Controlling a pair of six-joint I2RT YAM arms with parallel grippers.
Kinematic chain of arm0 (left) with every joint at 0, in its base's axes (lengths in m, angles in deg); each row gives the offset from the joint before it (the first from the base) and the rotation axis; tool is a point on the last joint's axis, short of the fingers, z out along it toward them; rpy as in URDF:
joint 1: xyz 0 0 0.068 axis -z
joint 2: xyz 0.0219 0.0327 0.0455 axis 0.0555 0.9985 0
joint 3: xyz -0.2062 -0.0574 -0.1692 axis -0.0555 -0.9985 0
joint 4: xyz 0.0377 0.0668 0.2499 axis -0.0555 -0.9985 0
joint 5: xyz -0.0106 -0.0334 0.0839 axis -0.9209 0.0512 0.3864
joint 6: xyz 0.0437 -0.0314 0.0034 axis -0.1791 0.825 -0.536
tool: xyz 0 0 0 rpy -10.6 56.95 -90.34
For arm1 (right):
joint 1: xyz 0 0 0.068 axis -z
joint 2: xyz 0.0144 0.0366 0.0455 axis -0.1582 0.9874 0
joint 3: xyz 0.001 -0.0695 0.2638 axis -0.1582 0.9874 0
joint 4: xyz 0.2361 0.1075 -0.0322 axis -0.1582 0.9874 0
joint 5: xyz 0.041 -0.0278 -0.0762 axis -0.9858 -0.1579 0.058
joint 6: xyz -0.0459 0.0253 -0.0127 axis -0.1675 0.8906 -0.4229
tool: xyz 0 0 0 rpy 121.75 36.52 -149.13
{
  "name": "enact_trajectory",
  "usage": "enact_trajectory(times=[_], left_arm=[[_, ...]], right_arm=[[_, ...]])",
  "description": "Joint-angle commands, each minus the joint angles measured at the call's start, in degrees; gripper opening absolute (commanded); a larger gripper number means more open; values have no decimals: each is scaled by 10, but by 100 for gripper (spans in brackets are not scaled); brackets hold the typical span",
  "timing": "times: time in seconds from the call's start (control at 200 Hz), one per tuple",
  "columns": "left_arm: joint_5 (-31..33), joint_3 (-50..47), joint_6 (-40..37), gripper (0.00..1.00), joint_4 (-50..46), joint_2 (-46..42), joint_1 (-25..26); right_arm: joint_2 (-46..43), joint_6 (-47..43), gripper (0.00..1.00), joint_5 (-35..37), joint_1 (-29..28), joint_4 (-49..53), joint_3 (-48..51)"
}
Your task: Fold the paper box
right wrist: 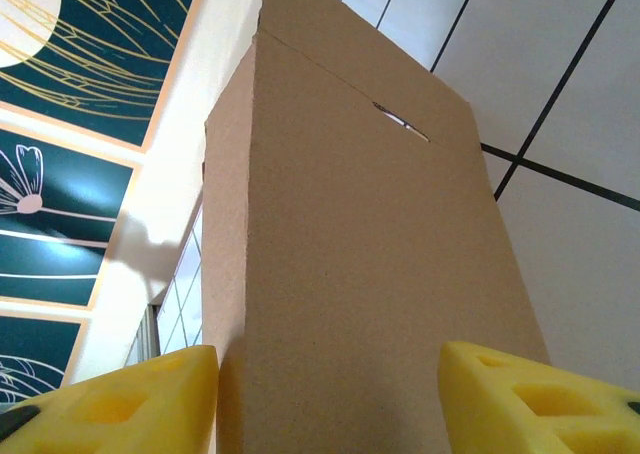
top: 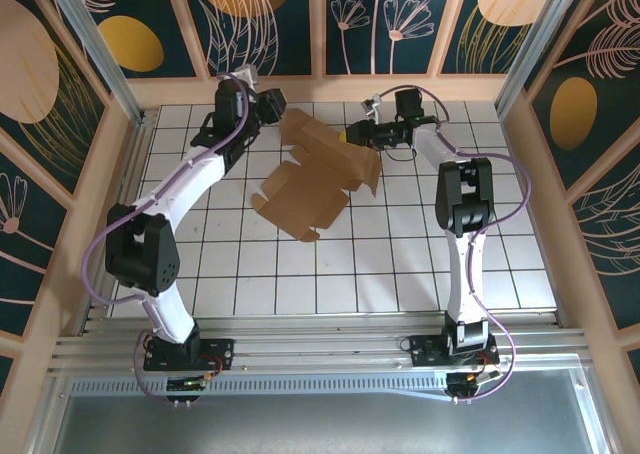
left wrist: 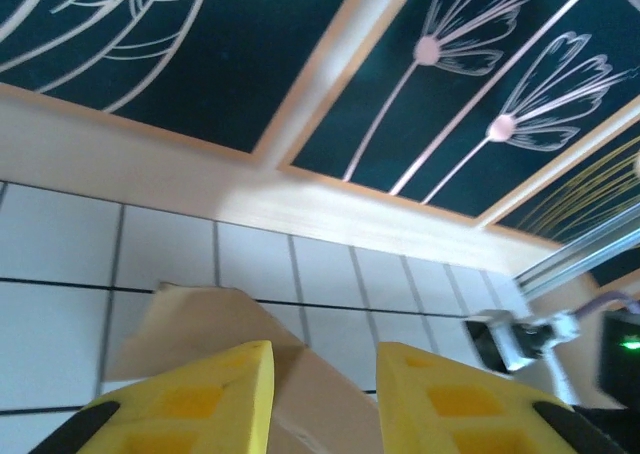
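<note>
Ahead of spread right hand [right wrist: 327, 359], smooth brown cardboard panel of paper box [right wrist: 360, 254], slit-cut; beyond spread left hand [left wrist: 325, 352], angular flap [left wrist: 200, 324].

text: none readable | labels: none | brands: none | numbers: none

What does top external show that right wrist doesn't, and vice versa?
Top external: the whole paper box, a partly folded sheet with flaps on the tiled table, with the left tool at its far-left flap and the right tool at its far-right edge.
Right wrist: a close-up of one cardboard panel between the spread yellow fingers, with a slot cut near its top; contact unclear.
Both: brown cardboard, white tiles with dark grout, and the floral wall.
</note>
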Motion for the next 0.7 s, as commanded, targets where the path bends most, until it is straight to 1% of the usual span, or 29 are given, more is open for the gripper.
enact_trajectory(times=[0.0, 0.045, 0.08, 0.11, 0.14, 0.19, 0.26, 0.31, 0.35, 0.385, 0.486, 0.696], left_arm=[[-144, 16, -77, 33, -55, 58, -30], [-203, 26, -74, 35, -43, 76, -35], [-234, 40, -74, 36, -43, 91, -37], [-243, 54, -74, 36, -47, 104, -37], [-237, 66, -71, 36, -54, 115, -37], [-200, 87, -64, 36, -75, 133, -38], [-100, 112, -58, 28, -119, 156, -38], [-38, 122, -63, 26, -141, 172, -39], [-17, 130, -73, 25, -149, 188, -38], [-25, 143, -87, 24, -157, 205, -39], [-78, 188, -103, 24, -181, 264, -39], [-103, 229, -105, 28, -169, 327, -39]], right_arm=[[-17, -5, 60, 32, -9, 25, -2], [-17, -7, 60, 33, -9, 28, -3], [-17, -10, 60, 34, -9, 31, -4], [-17, -12, 60, 35, -8, 35, -4], [-17, -14, 59, 37, -8, 37, -4], [-17, -16, 59, 40, -8, 41, -4], [-18, -16, 59, 41, -8, 43, -4], [-17, -16, 59, 41, -8, 42, -4], [-17, -15, 59, 41, -7, 42, -4], [-17, -14, 59, 39, -7, 41, -5], [-14, -14, 59, 39, -8, 41, -7], [-12, -13, 59, 37, -7, 40, -9]])
